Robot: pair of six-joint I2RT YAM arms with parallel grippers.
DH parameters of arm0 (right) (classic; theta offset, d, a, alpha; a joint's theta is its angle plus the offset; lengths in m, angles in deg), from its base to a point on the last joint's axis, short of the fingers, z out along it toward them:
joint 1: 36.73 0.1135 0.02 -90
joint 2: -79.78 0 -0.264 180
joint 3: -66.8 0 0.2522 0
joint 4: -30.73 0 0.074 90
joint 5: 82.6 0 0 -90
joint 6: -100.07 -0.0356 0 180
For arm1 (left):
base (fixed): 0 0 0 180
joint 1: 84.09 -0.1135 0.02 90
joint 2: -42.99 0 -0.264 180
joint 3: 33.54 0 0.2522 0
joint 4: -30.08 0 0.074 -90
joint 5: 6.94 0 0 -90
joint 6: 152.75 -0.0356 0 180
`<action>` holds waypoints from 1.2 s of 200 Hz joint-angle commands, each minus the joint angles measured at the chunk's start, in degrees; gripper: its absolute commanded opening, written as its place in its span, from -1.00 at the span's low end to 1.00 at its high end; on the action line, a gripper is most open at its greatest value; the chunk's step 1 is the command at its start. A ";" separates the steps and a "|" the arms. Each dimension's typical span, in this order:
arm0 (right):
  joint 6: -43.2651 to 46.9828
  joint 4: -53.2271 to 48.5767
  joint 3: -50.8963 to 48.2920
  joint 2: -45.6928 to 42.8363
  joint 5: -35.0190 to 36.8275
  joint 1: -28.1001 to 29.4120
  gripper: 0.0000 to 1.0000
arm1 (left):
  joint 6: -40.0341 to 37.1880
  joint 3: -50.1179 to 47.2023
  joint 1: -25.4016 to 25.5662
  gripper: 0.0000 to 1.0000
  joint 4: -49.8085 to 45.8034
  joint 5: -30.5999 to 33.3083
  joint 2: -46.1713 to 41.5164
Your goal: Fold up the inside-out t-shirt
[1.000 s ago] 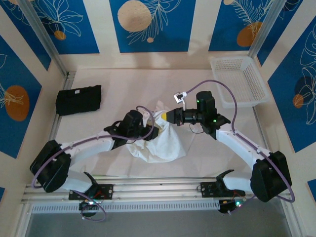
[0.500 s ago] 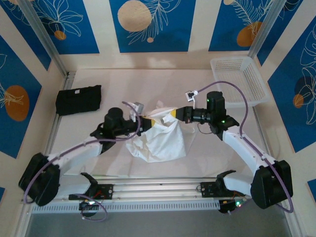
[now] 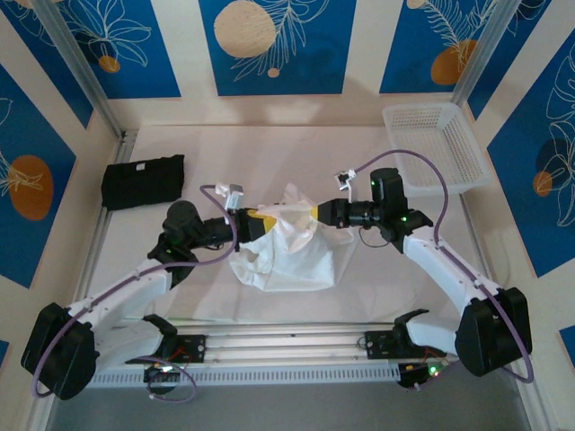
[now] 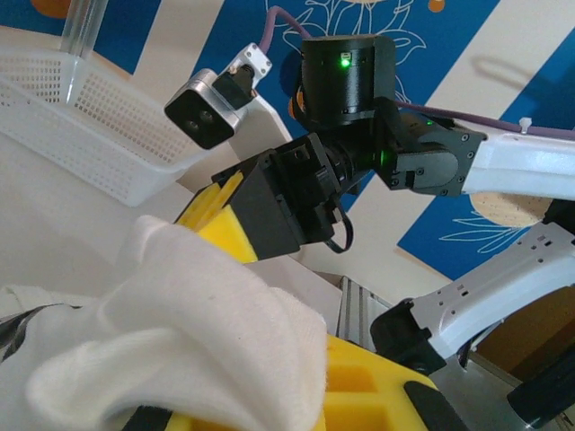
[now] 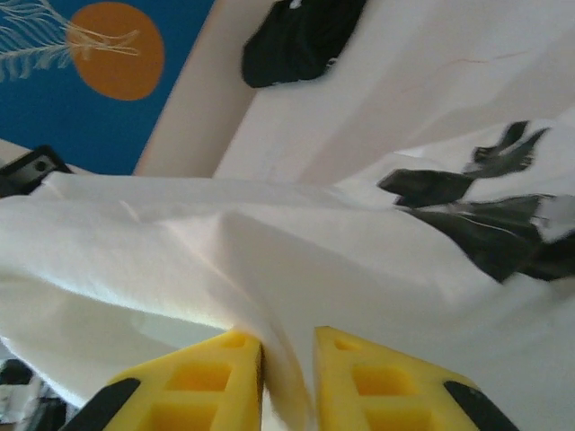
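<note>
Between the two arms, near the middle of the bench (image 3: 225,148), your left pincer (image 3: 255,221) has just gone from apart to clamped on an upper edge of the inside-out t-shirt (image 3: 292,256). A second ago it was low over the heap with its fingers spread, and the arm has since drawn back to the left and lifted. Your right pincer (image 3: 314,211) faces it from the other side. Its wrist view shows the yellow fingers a narrow gap apart with a fold of white cloth running down between them, so I judge it to be opening around the shirt.

A short ridge of cloth now stretches between the two pincers, and the rest of the shirt sags from it in a crumpled bag onto the bench. That gives you one firm hold, the left one — a fair start for spreading the shirt out — but nothing lies flat and no fold is made yet.

The bench is pale and smooth. A folded black garment (image 3: 144,181) lies well apart at the far left, and a white mesh basket (image 3: 440,153) sits at the far right corner. Blue panels (image 3: 305,63) with orange discs wall the room in.
</note>
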 commanded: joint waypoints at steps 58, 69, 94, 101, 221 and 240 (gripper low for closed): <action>4.86 -1.47 -1.59 -0.64 7.86 5.97 -0.01 | -1.04 -0.17 -1.12 -1.00 1.76 -2.81 -0.34; 5.28 -0.26 -1.15 0.85 8.66 6.61 0.04 | -1.14 -0.14 -1.15 -1.00 1.32 -2.90 -0.50; 3.95 3.43 0.77 4.47 3.59 7.28 -0.08 | -2.36 -0.11 -1.08 -1.00 -0.59 -1.77 -0.95; 3.07 5.17 0.83 4.73 0.69 7.17 -0.33 | -3.15 -0.18 -1.16 -1.00 -2.31 -0.44 -1.25; -12.58 28.50 -4.37 2.92 -10.63 6.29 -0.99 | -15.76 5.90 0.08 -0.17 -41.93 36.21 -6.57; -11.73 26.89 -3.48 3.80 -10.09 6.58 -1.00 | -16.27 5.37 1.56 -0.03 -41.32 34.10 -11.32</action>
